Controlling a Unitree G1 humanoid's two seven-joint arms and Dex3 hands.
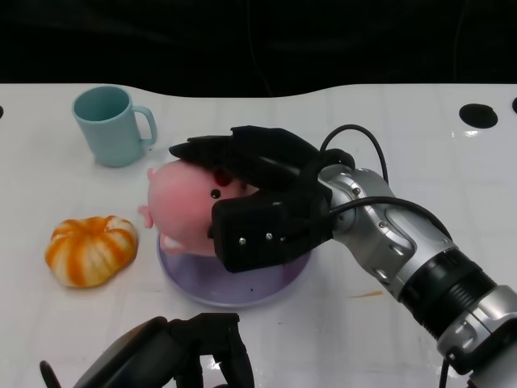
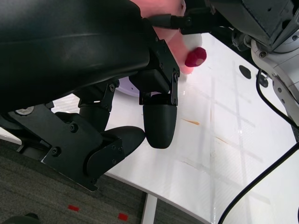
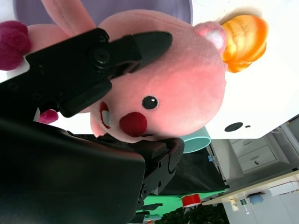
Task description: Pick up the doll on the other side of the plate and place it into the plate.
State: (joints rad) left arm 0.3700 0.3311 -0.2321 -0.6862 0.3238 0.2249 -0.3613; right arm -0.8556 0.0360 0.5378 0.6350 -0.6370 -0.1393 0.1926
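A pink plush doll (image 1: 184, 207) with a red nose and dark red tufts is gripped by my right hand (image 1: 262, 198), whose black fingers wrap over its top and side. The doll hangs over the left part of the purple plate (image 1: 242, 287); whether it touches the plate I cannot tell. In the right wrist view the doll's face (image 3: 168, 93) fills the frame between my fingers (image 3: 93, 60). My left hand (image 1: 174, 356) is held above the table's near edge, its fingers (image 2: 159, 123) curled with nothing in them.
A teal mug (image 1: 109, 125) stands at the back left. An orange pumpkin (image 1: 89, 249) lies left of the plate, close to the doll. A black round mark (image 1: 478, 115) sits at the far right of the white table (image 1: 388, 129). An orange smear (image 1: 367, 294) marks the table right of the plate.
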